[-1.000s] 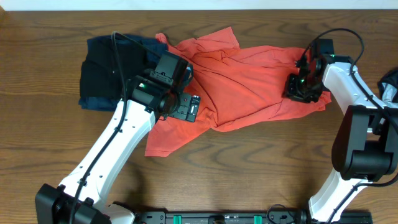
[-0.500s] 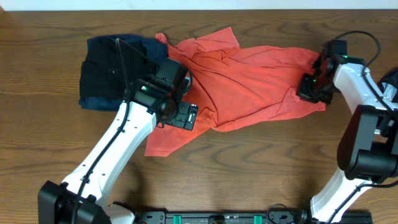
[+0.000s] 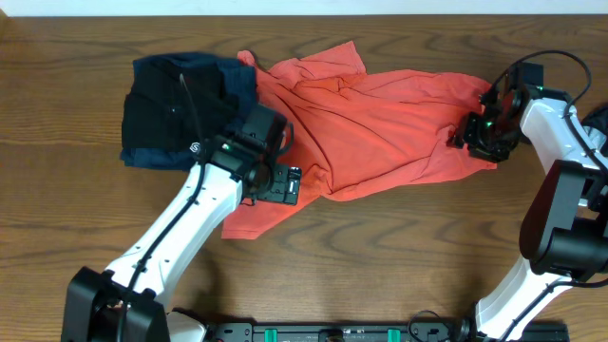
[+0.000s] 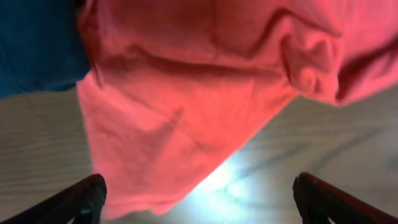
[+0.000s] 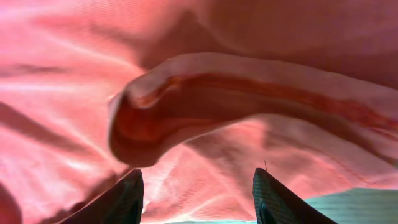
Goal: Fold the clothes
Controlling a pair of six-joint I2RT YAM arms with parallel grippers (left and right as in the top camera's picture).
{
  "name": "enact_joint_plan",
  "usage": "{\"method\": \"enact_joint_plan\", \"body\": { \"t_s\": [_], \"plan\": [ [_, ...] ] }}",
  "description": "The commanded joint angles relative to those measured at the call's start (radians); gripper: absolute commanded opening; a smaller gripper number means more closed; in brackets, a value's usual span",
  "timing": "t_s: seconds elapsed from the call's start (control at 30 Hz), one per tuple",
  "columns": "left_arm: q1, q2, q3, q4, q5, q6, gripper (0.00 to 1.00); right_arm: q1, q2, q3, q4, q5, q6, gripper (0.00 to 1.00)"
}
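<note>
The clothes, a coral-red T-shirt [image 3: 380, 123], lie rumpled and partly spread across the middle of the table. My left gripper [image 3: 278, 182] hovers open over the shirt's lower left flap, fingers wide apart. In the left wrist view that flap [image 4: 186, 93] hangs towards bare wood, with nothing between the jaws of the gripper [image 4: 202, 202]. My right gripper [image 3: 477, 135] sits at the shirt's right edge. In the right wrist view a raised fold of the shirt [image 5: 186, 93] lies just ahead of the gripper [image 5: 199, 199], whose fingers stand apart over flat fabric.
A folded black and navy-blue pile [image 3: 176, 104] lies at the left, touching the shirt's left edge; its navy cloth [image 4: 34, 50] shows in the left wrist view. A pale and dark object [image 3: 597, 128] pokes in at the right edge. Bare wooden table [image 3: 380, 256] runs along the front.
The right gripper moved rightward, drawing the shirt's right edge out, and its jaws have since parted. The left arm shifted slightly down, staying open.
</note>
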State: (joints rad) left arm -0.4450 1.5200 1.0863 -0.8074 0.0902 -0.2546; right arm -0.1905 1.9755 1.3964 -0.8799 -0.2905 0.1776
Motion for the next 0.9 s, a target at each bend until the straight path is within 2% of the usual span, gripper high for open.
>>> {"method": "enact_joint_plan", "body": {
  "t_s": [0.0,0.03,0.17,0.67,0.7,0.73,0.8,0.83,0.87],
  "plan": [
    [0.003,0.036,-0.085,0.037,0.008,-0.219,0.97,-0.004,-0.035,-0.002,-0.009,-0.058,-0.023,0.55],
    [0.003,0.043,-0.114,0.047,0.008,-0.267,0.97,-0.004,-0.035,-0.002,-0.013,-0.058,-0.027,0.55],
    [0.007,0.050,-0.195,0.082,0.008,-0.329,0.97,-0.004,-0.035,-0.002,-0.031,-0.058,-0.045,0.55],
    [0.018,0.069,-0.301,0.221,0.081,-0.387,0.95,-0.004,-0.035,-0.002,-0.040,-0.058,-0.045,0.56],
    [0.019,0.069,-0.307,0.232,0.082,-0.387,0.92,-0.004,-0.035,-0.002,-0.039,-0.058,-0.045,0.56],
    [0.020,0.069,-0.310,0.240,0.082,-0.387,0.85,-0.004,-0.035,-0.002,-0.038,-0.058,-0.045,0.56],
    [0.023,0.069,-0.311,0.254,0.076,-0.386,0.58,-0.004,-0.035,-0.002,-0.038,-0.058,-0.045,0.56],
    [0.023,0.069,-0.311,0.272,0.070,-0.375,0.39,-0.004,-0.035,-0.002,-0.039,-0.058,-0.045,0.56],
    [0.023,0.068,-0.310,0.289,0.070,-0.356,0.14,-0.004,-0.035,-0.002,-0.040,-0.058,-0.045,0.56]
  ]
}}
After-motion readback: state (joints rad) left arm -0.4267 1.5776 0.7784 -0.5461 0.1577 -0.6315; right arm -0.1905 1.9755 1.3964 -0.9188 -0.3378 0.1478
